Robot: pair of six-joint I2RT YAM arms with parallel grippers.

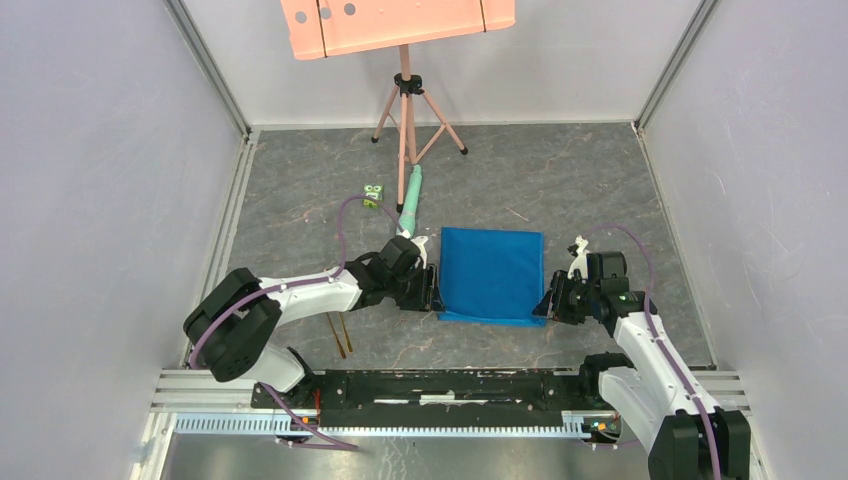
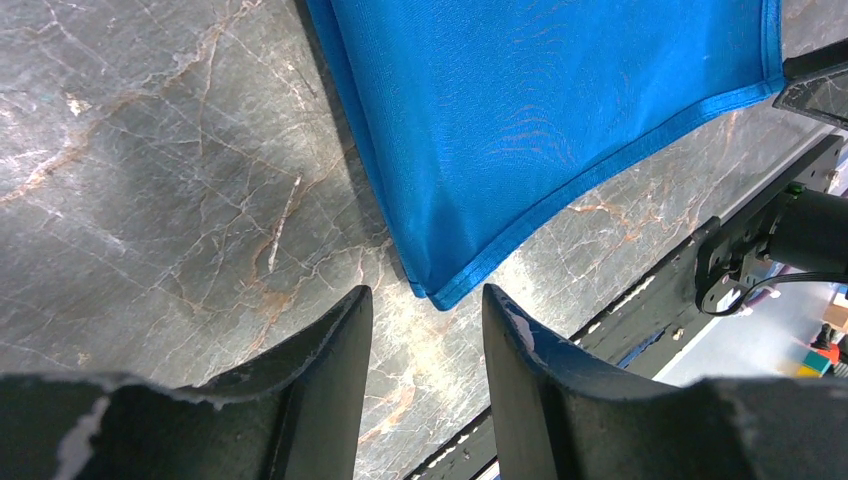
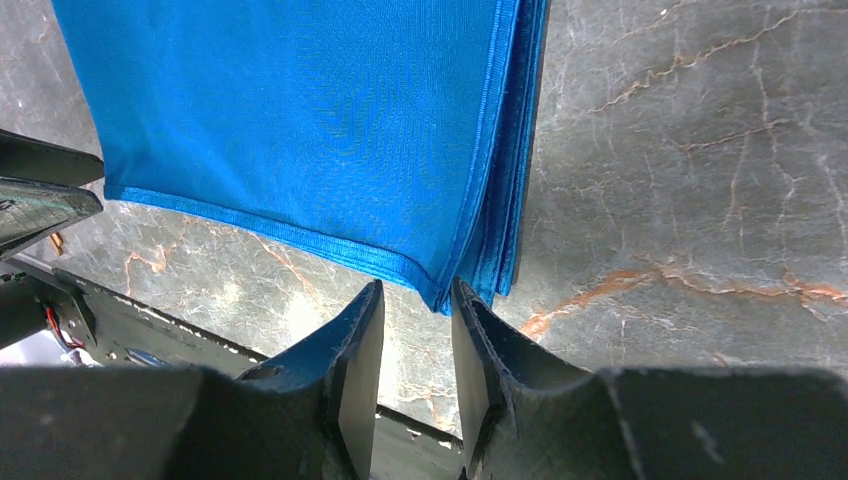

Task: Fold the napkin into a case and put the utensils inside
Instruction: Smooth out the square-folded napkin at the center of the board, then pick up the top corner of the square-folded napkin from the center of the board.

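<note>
Napkin (image 1: 492,275) lies between the tools; left tool (image 2: 428,300) and right tool (image 3: 415,290), both part-open and empty, each face a near corner.

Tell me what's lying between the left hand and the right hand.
The folded blue napkin fills the stretch between the left hand and the right hand, one at each near corner; the top view shows it.

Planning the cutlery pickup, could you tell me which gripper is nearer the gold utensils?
Left. The left gripper is just right of the utensils; the right gripper sits farther right, across the napkin.
</note>
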